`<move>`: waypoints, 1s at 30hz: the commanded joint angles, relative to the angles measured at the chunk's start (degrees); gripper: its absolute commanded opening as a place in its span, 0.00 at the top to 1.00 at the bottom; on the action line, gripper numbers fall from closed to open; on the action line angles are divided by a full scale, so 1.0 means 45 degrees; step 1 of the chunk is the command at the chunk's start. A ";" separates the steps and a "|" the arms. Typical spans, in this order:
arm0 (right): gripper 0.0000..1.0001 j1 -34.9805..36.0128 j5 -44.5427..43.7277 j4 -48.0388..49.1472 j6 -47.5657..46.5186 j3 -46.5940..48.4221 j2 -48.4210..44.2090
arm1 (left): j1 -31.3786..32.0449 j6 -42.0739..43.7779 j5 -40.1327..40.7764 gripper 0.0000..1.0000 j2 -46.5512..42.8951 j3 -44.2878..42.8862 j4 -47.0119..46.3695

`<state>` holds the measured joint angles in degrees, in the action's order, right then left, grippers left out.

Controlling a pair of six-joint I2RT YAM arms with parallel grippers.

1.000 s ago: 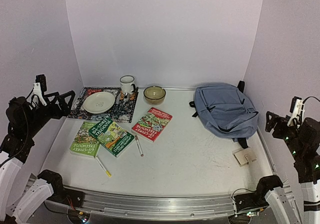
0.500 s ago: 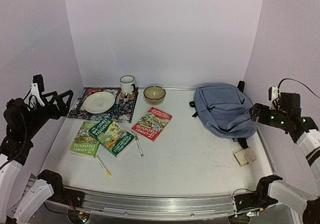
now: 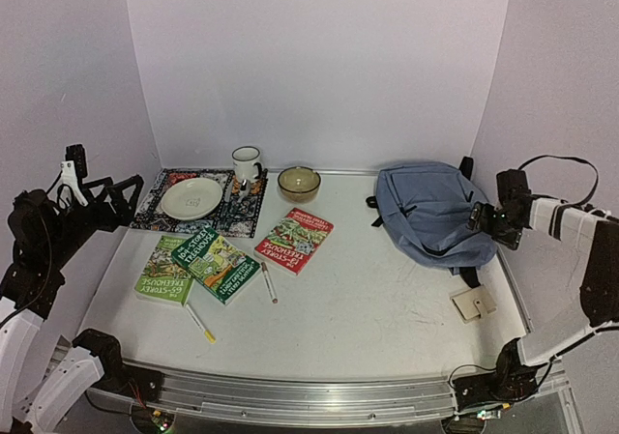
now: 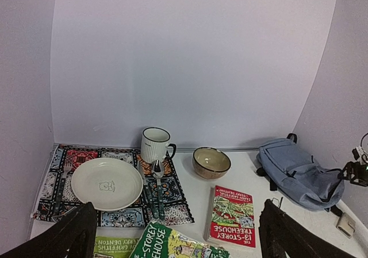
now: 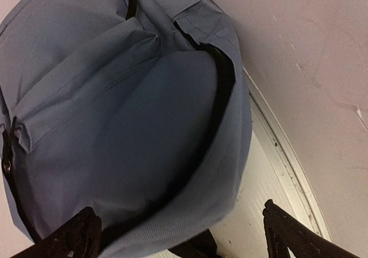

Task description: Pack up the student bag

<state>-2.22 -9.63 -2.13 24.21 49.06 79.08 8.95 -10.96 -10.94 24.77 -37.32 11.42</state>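
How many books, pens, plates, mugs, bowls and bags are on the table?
Books: 3
Pens: 2
Plates: 1
Mugs: 1
Bowls: 1
Bags: 1
Total: 9

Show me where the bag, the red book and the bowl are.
bag (image 3: 435, 212): top external view, middle of its front panel.
red book (image 3: 294, 240): top external view, centre of its cover.
bowl (image 3: 299, 193): top external view, near outer wall.

grey-blue student bag (image 3: 433, 212), flat, table's right
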 commanded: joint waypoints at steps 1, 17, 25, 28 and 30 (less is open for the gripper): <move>0.02 -0.0053 -0.0727 0.1164 0.0963 0.1127 0.1839 | -0.0040 -0.0064 -0.0196 0.01 0.0153 -0.0105 -0.0510; 1.00 -0.0054 -0.1196 0.0217 -0.1214 0.2383 0.1858 | -0.0046 -0.0096 -0.0443 0.00 0.0453 -0.0083 -0.0600; 1.00 0.0092 -0.2089 -0.2066 -0.4527 0.5227 -0.0608 | -0.0043 0.0042 -0.0657 0.01 0.0572 -0.0126 -0.0581; 1.00 0.0596 -0.2289 -0.2662 -0.5886 0.6475 -0.1149 | -0.0043 -0.0060 -0.1504 0.01 0.0924 -0.0227 -0.0642; 1.00 0.1382 -0.3204 -0.2918 -0.6753 0.7064 -0.1452 | -0.0029 -0.0344 -0.2120 0.05 0.1417 -0.0416 -0.0671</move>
<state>-0.74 -16.80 -12.96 4.84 73.59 77.04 8.95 -11.00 -14.42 27.76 -37.32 11.28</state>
